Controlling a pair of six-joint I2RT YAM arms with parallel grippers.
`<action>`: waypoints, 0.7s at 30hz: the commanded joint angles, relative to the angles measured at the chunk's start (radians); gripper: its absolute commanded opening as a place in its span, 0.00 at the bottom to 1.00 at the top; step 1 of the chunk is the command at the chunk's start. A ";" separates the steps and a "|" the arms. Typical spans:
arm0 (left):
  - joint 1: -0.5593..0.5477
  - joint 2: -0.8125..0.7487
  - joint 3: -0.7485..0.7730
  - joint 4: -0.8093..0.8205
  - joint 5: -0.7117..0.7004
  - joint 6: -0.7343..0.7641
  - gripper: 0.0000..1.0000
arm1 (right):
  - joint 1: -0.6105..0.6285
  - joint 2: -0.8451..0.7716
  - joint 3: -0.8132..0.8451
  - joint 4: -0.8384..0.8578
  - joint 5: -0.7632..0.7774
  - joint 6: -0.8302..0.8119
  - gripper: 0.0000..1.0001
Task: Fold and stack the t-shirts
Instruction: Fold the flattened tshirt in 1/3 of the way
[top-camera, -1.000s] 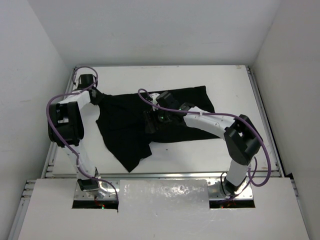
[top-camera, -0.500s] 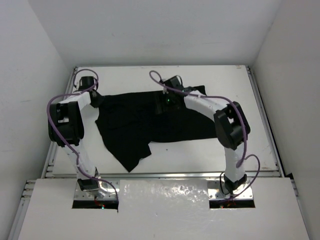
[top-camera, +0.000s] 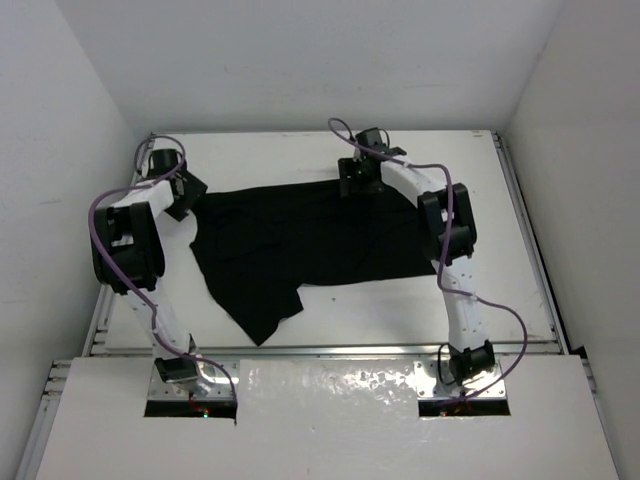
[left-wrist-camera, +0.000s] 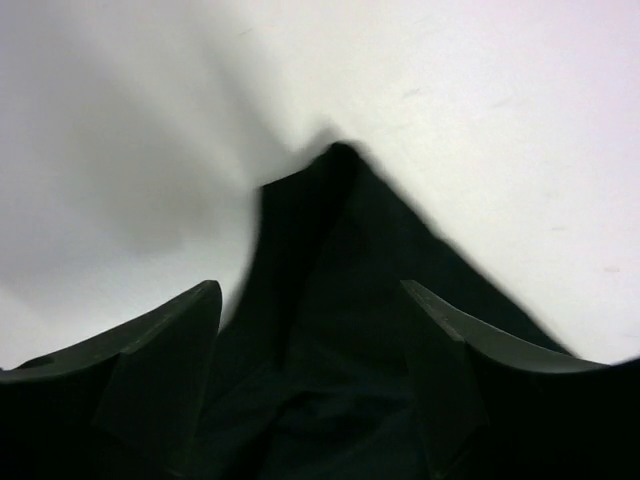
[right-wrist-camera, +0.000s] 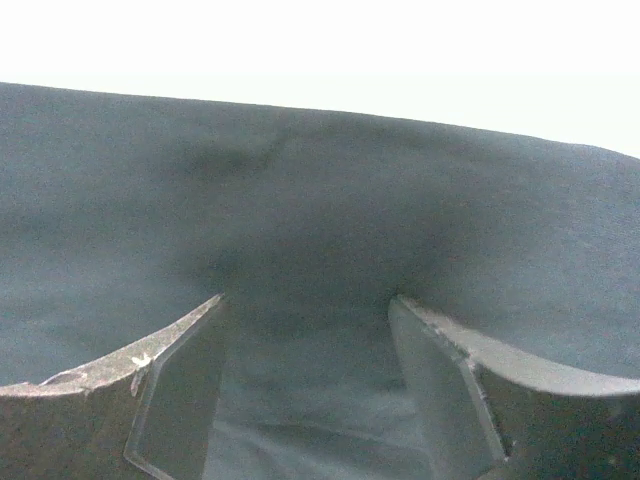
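One black t-shirt (top-camera: 300, 240) lies spread on the white table, its lower left part trailing toward the near edge. My left gripper (top-camera: 187, 193) is at the shirt's far left corner. In the left wrist view it (left-wrist-camera: 310, 305) stands open, and the pointed corner of the t-shirt (left-wrist-camera: 335, 230) lies on the table between the fingers. My right gripper (top-camera: 357, 180) is at the shirt's far edge, right of the middle. Its jaws (right-wrist-camera: 305, 315) are open low over the dark cloth (right-wrist-camera: 300, 180), gripping nothing.
The white table (top-camera: 480, 200) has raised rails along its left, right and near sides, and white walls stand close around it. Purple cables loop off both arms. The right arm's elbow (top-camera: 447, 215) hangs over the shirt's right end.
My right arm swung from the shirt's middle out to its far edge. The left gripper opened and let go of the far left corner, which now lies on the table.
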 joint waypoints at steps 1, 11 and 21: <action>-0.009 0.027 0.097 0.035 0.037 0.011 0.68 | -0.032 0.011 0.003 -0.050 0.011 0.014 0.72; -0.092 0.458 0.575 -0.103 0.157 0.077 0.19 | -0.169 0.004 -0.100 -0.059 -0.048 0.174 0.76; -0.144 0.743 1.051 -0.178 0.216 0.075 0.00 | -0.216 -0.104 -0.381 0.074 -0.082 0.278 0.77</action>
